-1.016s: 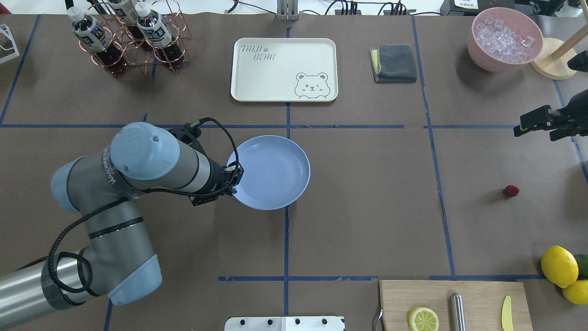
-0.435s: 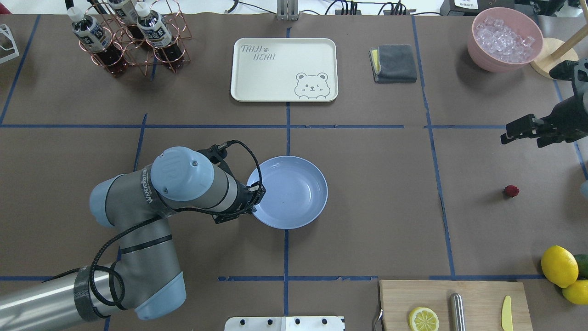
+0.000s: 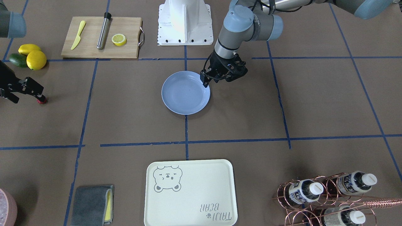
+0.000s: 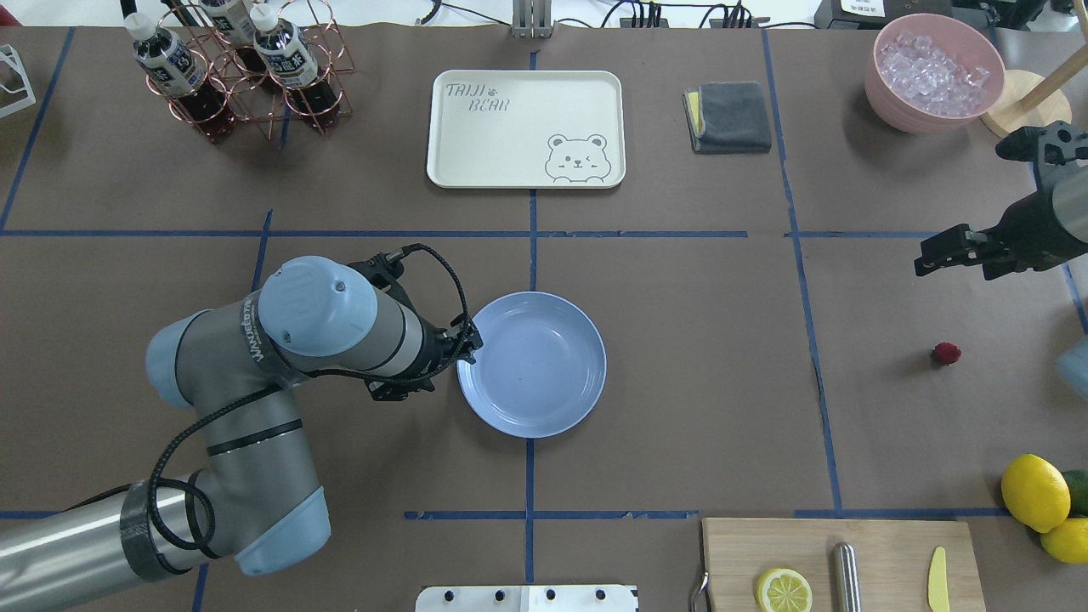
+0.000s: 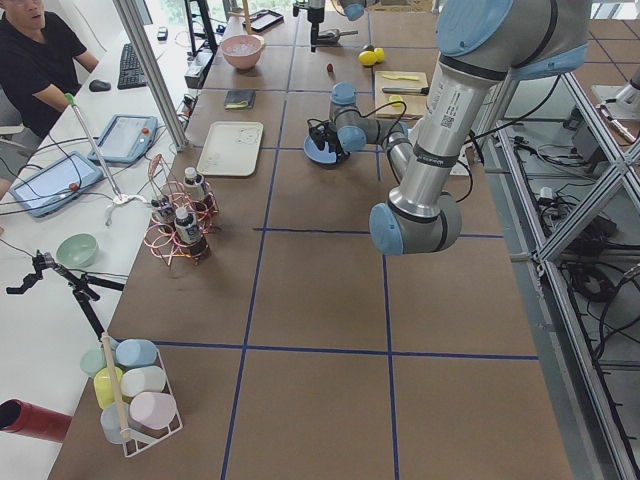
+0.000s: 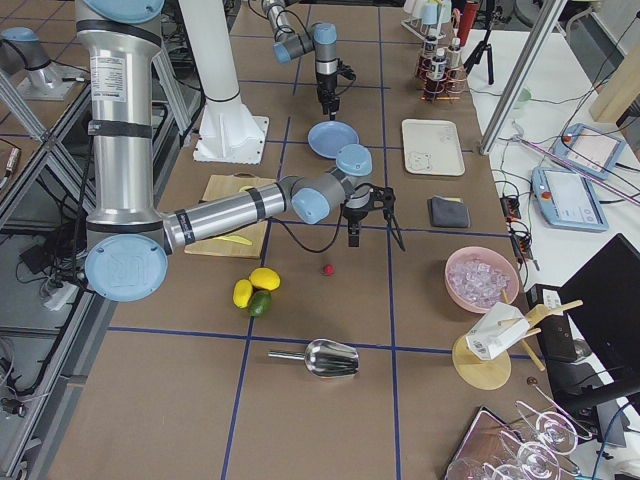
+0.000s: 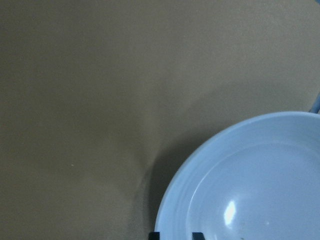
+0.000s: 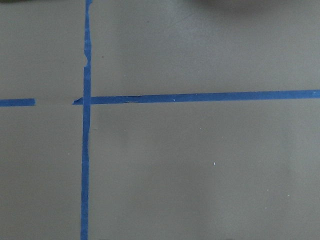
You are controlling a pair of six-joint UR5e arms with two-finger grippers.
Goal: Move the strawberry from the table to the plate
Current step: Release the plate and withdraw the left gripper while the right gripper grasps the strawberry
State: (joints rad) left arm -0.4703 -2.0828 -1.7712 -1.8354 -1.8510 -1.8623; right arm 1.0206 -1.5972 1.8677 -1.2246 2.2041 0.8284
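Brown paper desk (image 4: 697, 382) with a blue tape grid, a person (image 5: 35, 50) seated at its far side. The strawberry (image 4: 946, 353) is tiny, dark red and bumpy, lying on the bare desk well apart from the blue plate (image 4: 544, 374). The left gripper (image 4: 466, 340) is at the plate rim, grip unclear. The right gripper (image 4: 952, 255) is spread wide, near the strawberry, not touching

Overhead and front views face each other, sharing plate (image 4: 552, 387); wrist cameras close.

White side desk (image 5: 40, 325), aluminium post (image 5: 152, 70)
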